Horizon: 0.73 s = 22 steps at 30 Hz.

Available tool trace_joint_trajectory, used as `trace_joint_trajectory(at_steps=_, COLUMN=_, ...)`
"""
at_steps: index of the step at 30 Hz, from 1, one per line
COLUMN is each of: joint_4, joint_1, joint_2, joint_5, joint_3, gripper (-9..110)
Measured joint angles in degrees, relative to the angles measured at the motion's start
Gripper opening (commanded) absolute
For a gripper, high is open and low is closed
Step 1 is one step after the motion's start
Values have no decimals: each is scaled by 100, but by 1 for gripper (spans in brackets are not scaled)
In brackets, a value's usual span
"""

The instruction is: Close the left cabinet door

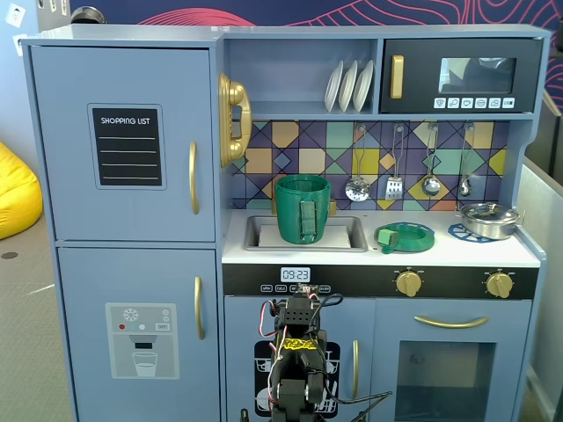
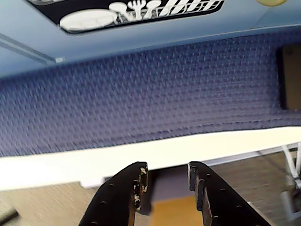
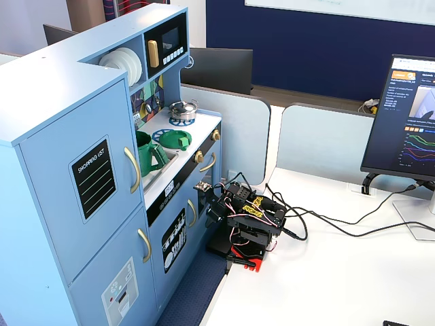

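The left cabinet door [image 1: 123, 88] is light blue with a black "SHOPPING LIST" panel [image 1: 128, 146] and a curved gold handle [image 1: 193, 178]. It lies flush with the cabinet front in both fixed views [image 3: 61, 136]. My arm [image 1: 297, 352] is folded low in front of the kitchen's lower middle doors, well right of and below that door; it also shows in the other fixed view [image 3: 248, 221]. In the wrist view my gripper [image 2: 168, 172] points down over the white table edge [image 2: 94, 160], jaws parted with nothing between them.
The lower door with the dispenser graphic [image 1: 141, 338] is under the left door. A green pot [image 1: 302, 208] stands in the sink beside a green lid [image 1: 405, 236] and a steel pot [image 1: 488, 220]. A blue mat [image 2: 141, 94] lies below the kitchen. A monitor [image 3: 408, 122] and cables [image 3: 326, 221] are on the table.
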<state>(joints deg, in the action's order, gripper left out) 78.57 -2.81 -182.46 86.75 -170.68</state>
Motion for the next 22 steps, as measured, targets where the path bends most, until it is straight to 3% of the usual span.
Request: trace_joint_trajectory(at_steps=22, joint_4=0, joint_1=-53, joint_2=-9, joint_5=26, joint_3=0, gripper=1)
